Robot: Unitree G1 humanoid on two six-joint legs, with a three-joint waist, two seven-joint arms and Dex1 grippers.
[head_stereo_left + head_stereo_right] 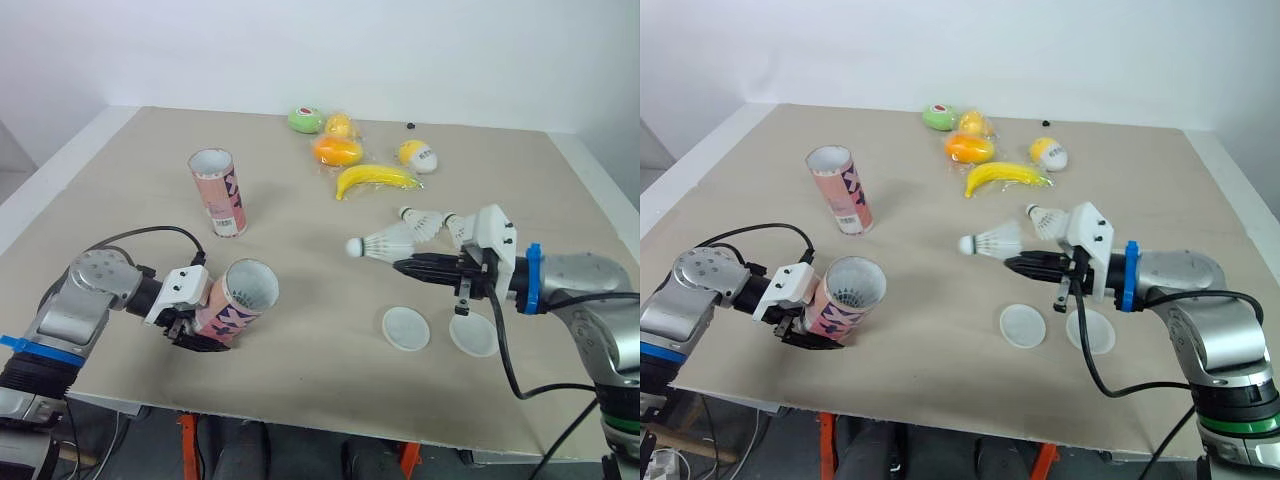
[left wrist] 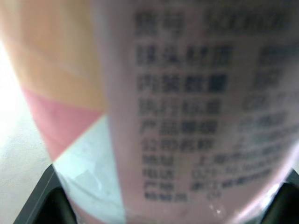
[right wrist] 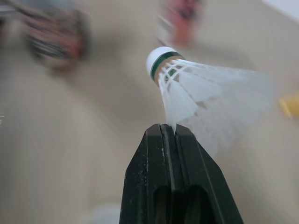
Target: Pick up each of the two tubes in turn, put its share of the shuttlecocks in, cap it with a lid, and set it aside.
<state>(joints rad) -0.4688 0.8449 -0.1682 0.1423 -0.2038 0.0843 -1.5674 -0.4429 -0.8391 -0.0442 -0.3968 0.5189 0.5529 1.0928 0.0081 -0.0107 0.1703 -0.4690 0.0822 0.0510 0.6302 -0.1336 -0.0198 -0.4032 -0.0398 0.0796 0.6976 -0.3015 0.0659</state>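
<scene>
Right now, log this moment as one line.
left claw: shut on tilted pink cardboard tube | right claw: shut on white feathered shuttlecock, outside tube | second pink tube: upright | white round lids: on table

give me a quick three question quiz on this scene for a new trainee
1. True or false: the right gripper has its fingers shut on the feathers of a shuttlecock.
2. The tube in the left gripper is: A) standing upright on the table; B) held tilted, open mouth toward the right gripper; C) already capped.
3. How many loose lids lie on the table?

Key: 1 true; 2 B; 3 two, side by side near the right gripper.
</scene>
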